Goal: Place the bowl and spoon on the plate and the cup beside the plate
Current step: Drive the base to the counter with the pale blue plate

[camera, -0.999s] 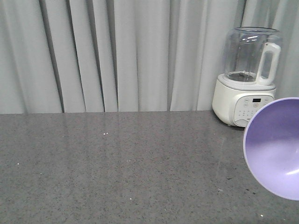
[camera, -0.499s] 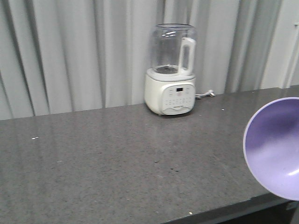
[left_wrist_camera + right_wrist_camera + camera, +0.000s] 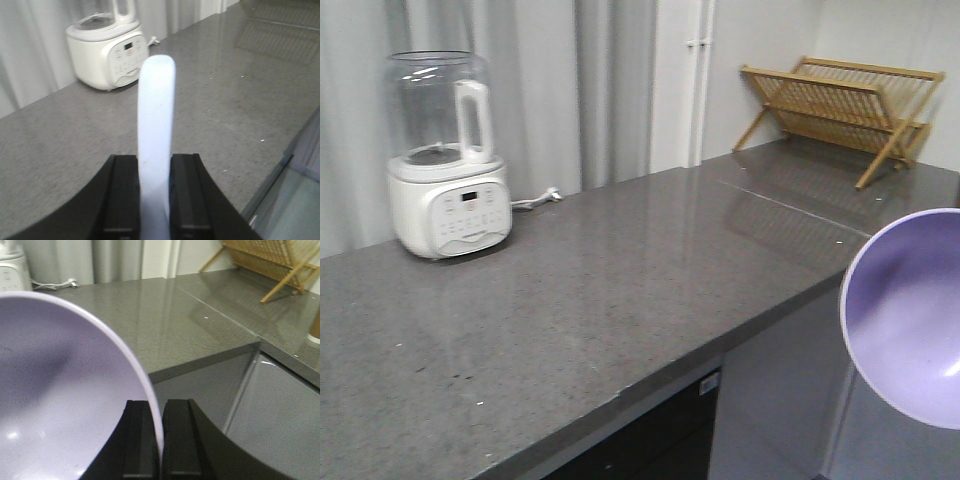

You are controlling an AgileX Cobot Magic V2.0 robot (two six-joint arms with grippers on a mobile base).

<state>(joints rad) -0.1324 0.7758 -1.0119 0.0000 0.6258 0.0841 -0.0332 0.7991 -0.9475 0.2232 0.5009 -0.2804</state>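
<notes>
Turning, the front view carried the blender [image 3: 448,160] from 2 to 10 o'clock. The bowl [image 3: 910,320] stayed at 4 o'clock, rim pinched in the right hand [image 3: 159,415]; the left hand [image 3: 155,167] pinched the spoon [image 3: 156,115]. No plate was seen, and only part of the cup: placing judged pending.

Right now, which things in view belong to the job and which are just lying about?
Job: bowl in right pincer; spoon in left pincer. Cup partly in view; no plate in view.
Lying about: blender, wooden dish rack, power cord.
</notes>
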